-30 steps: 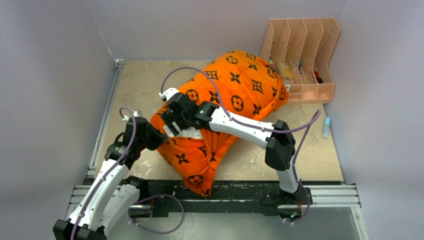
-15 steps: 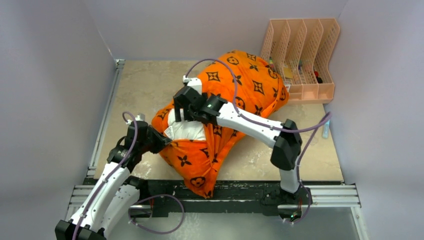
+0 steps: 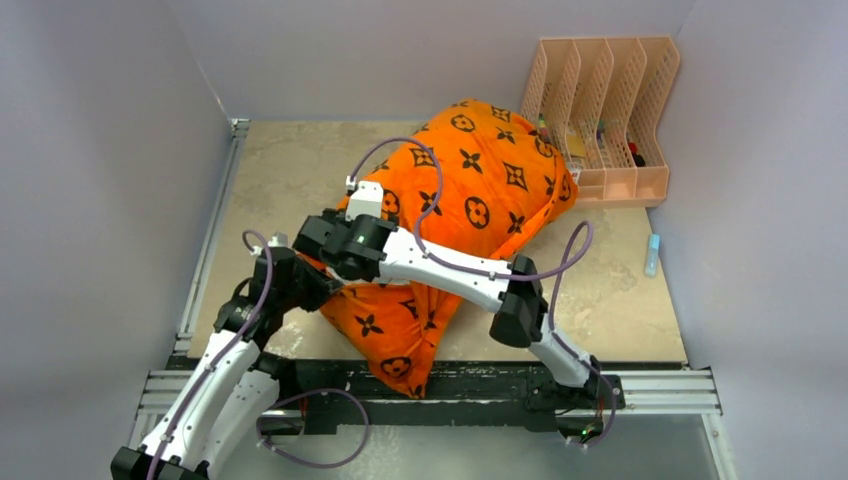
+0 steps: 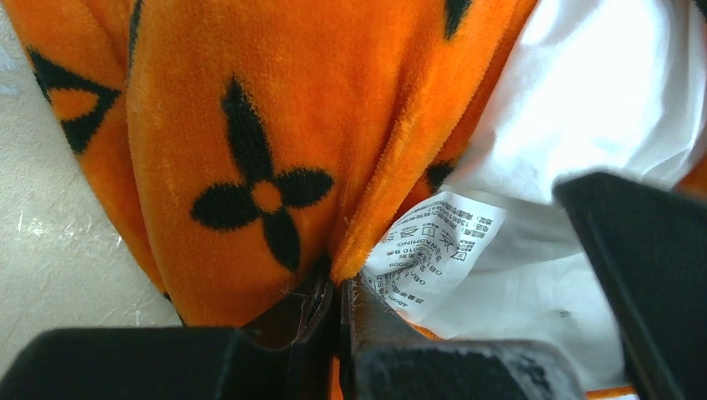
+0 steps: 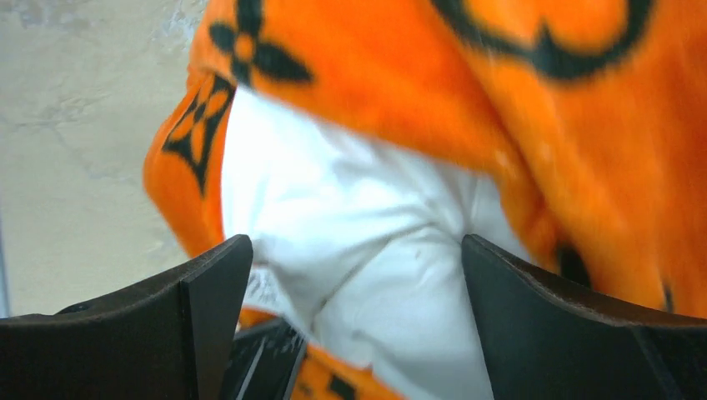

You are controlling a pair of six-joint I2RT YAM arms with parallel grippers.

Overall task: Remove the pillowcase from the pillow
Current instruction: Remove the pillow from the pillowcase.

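Observation:
The orange pillowcase [image 3: 480, 180] with black motifs lies across the table middle, still around the white pillow [image 5: 367, 242], whose end shows at the case's open left mouth. My left gripper [image 3: 322, 283] is shut on the pillowcase's hem [image 4: 367, 242] beside the pillow's white care label [image 4: 429, 242]. My right gripper [image 3: 312, 237] is open, its wide-spread fingers [image 5: 208, 308] on either side of the exposed white pillow end, right above the left gripper. In the top view the pillow is hidden under the right arm.
A peach plastic file rack [image 3: 600, 110] stands at the back right, touching the pillowcase's far end. A small light-blue tube [image 3: 652, 255] lies by the right wall. Bare tabletop [image 3: 275, 170] shows at the back left.
My right gripper turned and opened a little wider at the open mouth, over the white pillow end. The left gripper kept its hold on the hem.

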